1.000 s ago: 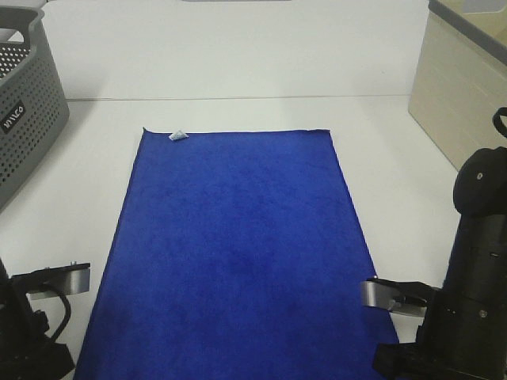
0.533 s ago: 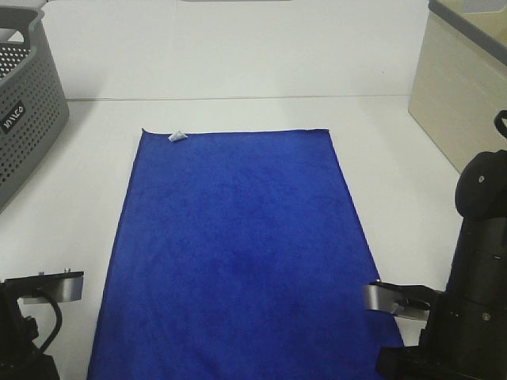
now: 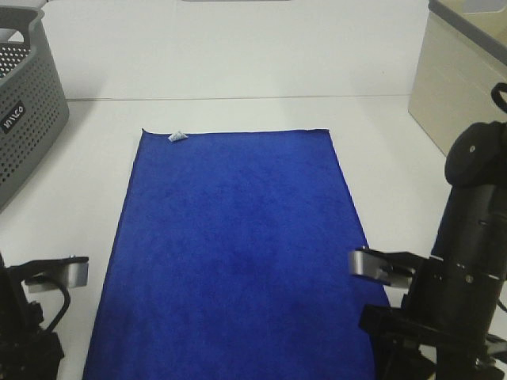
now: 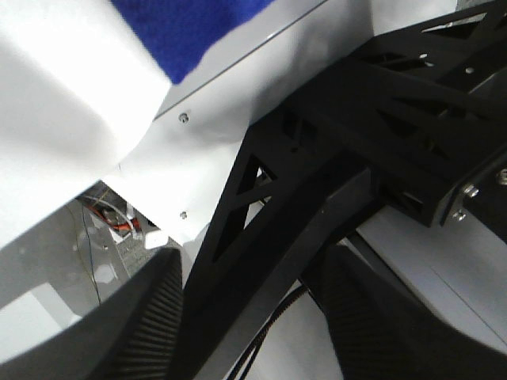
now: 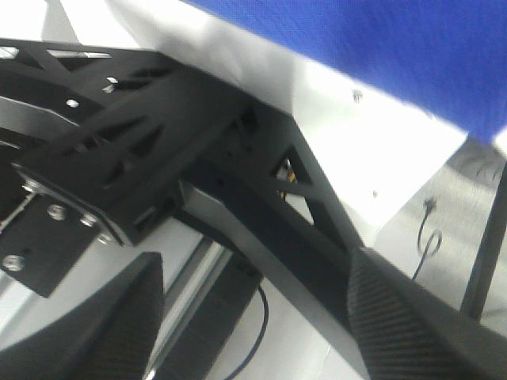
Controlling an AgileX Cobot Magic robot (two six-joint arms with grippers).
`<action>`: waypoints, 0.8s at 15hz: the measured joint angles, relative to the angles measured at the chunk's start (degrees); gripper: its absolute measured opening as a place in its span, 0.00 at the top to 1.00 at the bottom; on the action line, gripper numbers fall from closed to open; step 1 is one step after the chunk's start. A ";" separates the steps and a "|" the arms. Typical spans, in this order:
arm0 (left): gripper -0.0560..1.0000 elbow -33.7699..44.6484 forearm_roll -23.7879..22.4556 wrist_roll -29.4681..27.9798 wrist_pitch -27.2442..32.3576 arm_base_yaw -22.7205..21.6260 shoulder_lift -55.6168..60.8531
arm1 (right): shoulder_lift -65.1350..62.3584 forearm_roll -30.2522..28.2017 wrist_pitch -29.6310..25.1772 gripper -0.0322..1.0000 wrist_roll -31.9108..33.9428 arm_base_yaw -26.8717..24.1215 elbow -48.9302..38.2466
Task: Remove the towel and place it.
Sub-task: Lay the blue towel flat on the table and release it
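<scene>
Towel lies flat and fully spread on the white surface, long side running away from the robot. White tag at its far left corner. Grey perforated basket at far left, clear of the towel.

Left claw: fingers apart, nothing between them. Right claw: fingers apart, also empty.

Both claws sit off the near edge of the surface, not touching the towel. Each wrist view shows only a blue corner beyond a black frame.
</scene>
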State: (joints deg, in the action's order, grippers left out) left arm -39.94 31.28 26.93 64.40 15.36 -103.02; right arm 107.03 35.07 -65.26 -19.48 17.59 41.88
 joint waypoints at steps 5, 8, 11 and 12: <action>0.45 -11.00 -2.58 -5.44 0.23 0.00 5.96 | -6.59 -5.44 -0.63 0.33 6.02 0.00 12.49; 0.35 -20.17 -9.34 -11.80 -0.57 0.00 6.93 | -8.77 -12.83 -1.72 0.23 13.46 0.00 21.14; 0.31 -28.07 -15.01 -16.73 -2.86 0.00 6.93 | -9.00 -20.74 -2.06 0.14 17.07 0.00 29.28; 0.31 -29.22 -15.41 -17.07 -2.98 0.00 6.93 | -9.00 -21.66 -1.66 0.14 17.36 -0.23 30.77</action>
State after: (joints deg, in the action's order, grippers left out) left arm -69.16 15.87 9.85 61.42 15.36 -96.09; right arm 98.03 13.41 -66.92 -2.12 17.36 72.65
